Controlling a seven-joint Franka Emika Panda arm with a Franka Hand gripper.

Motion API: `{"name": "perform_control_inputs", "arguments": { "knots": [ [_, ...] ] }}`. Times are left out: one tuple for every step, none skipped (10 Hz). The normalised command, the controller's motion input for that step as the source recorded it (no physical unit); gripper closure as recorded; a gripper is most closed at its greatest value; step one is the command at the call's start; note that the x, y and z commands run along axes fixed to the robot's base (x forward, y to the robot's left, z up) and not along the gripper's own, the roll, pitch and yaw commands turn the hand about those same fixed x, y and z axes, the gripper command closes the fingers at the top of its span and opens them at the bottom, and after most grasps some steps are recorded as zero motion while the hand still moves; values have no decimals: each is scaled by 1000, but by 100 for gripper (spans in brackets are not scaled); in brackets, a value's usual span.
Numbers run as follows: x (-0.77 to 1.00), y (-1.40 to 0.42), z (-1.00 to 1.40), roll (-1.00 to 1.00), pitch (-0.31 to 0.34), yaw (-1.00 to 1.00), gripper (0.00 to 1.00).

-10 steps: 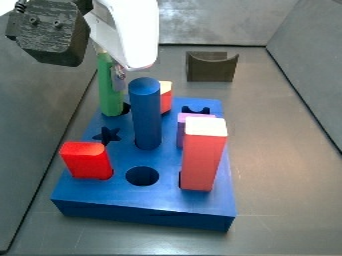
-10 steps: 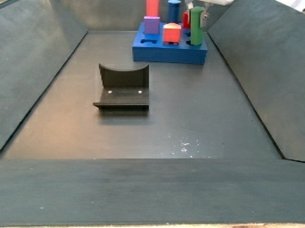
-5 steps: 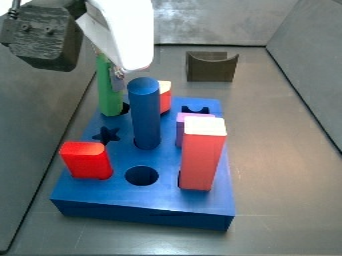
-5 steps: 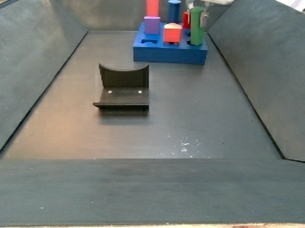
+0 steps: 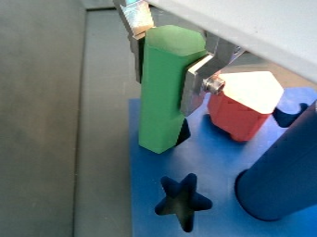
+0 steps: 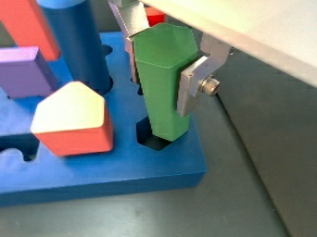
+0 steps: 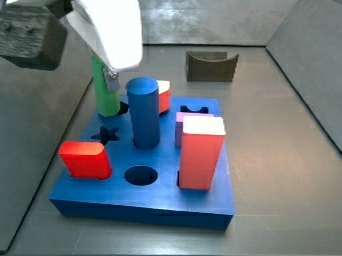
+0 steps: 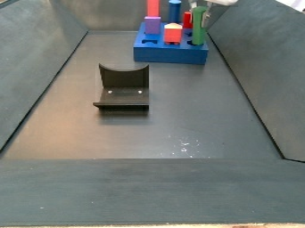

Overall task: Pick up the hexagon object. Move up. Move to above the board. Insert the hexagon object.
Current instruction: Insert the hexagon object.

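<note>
Pincer (image 6: 161, 69) grips hexagon object (image 6: 164, 79); a wrist view shows its hole.

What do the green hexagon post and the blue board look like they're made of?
The hexagon object, held at the edge of its hole between the tool's fingers, looks like matte moulded or printed plastic: uniform light green, crisp facets, no grain or shine. The board seems the same kind of plastic or painted material: flat even blue, clean-cut holes. The pictures alone can't confirm either.
</note>
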Motion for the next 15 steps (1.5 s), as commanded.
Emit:
{"name": "perform_control_inputs", "arguments": {
  "knots": [
    [0,0,23,86,-129,-234,100],
    [0,-17,0,113,-163,-211,100],
    [29,-103,0,386,-67,-180,100],
    [129,-94,0,500,0,-63,100],
    [169,-6,-63,473,0,-51,100],
    [77,0,-86,371,-80,-77,100],
    [126,0,-69,267,-107,-134,100],
    [60,0,-57,63,-54,-89,100],
    [34,0,-137,0,-30,-69,100],
    [151,0,-294,0,-50,-86,100],
    [291,0,-369,-13,-34,-83,100],
    [311,0,-411,-3,-19,-69,100],
    [340,20,-451,-6,-6,-49,100],
    [354,46,-480,0,0,-194,100],
    [23,106,-306,39,41,-326,100]
  ]
}}
